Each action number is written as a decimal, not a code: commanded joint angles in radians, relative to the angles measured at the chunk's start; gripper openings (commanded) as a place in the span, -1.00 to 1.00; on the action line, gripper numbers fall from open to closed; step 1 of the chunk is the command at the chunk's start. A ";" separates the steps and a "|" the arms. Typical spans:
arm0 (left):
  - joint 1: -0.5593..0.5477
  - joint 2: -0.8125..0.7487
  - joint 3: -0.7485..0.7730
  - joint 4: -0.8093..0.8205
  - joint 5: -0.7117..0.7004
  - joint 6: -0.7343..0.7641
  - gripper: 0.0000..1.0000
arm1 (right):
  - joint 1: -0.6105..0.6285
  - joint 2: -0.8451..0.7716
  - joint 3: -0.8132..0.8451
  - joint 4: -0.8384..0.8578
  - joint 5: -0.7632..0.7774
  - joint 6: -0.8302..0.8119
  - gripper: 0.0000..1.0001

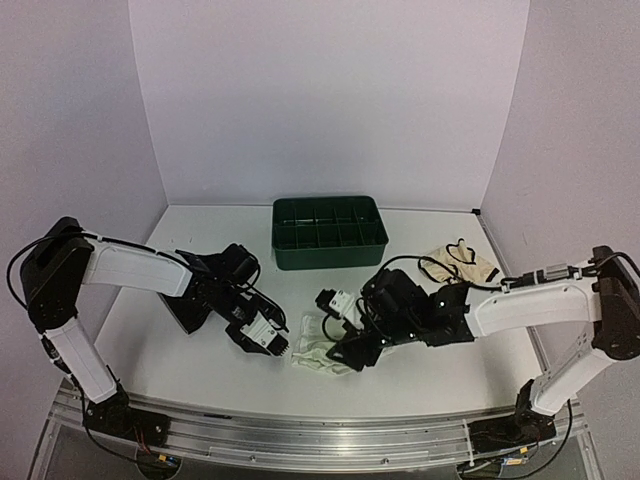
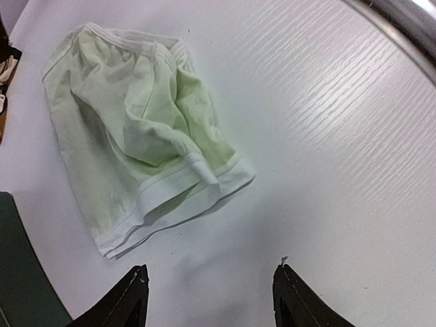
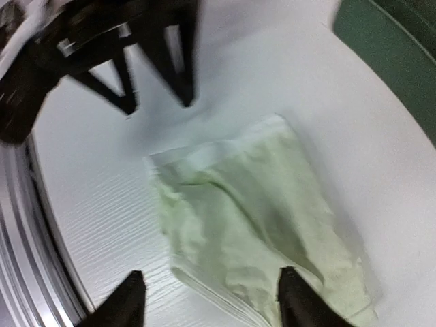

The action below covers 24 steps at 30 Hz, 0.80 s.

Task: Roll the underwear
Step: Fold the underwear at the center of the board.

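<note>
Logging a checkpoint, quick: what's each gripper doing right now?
Left gripper: open, empty, just short of the mint underwear.
Right gripper: open, empty, over it.

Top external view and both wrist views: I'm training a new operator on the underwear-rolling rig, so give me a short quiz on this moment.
1. True or false: the left gripper is clamped on the pale mint underwear.
2. Relative to the green tray, where does the cream underwear lie? A inside it; B on the table to its right; C on the table to its left.
3. Fill in: the right gripper hangs over the pale mint underwear with its jaws ____.
Key: 1 false, the left gripper's jaws stand apart, off the cloth; 2 B; 3 open.
</note>
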 commanded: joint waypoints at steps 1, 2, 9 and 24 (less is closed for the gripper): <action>-0.003 -0.095 -0.090 -0.003 0.123 -0.035 0.26 | 0.073 0.072 -0.051 0.198 0.034 -0.382 0.76; -0.004 -0.103 -0.100 0.004 0.132 -0.038 0.26 | 0.086 0.098 -0.037 0.198 0.056 -0.419 0.76; -0.003 -0.108 -0.119 0.018 0.100 -0.081 0.24 | 0.100 0.239 0.025 0.207 0.152 -0.500 0.42; -0.005 -0.082 -0.052 0.022 0.147 -0.186 0.20 | 0.099 0.308 0.002 0.209 0.073 -0.280 -1.00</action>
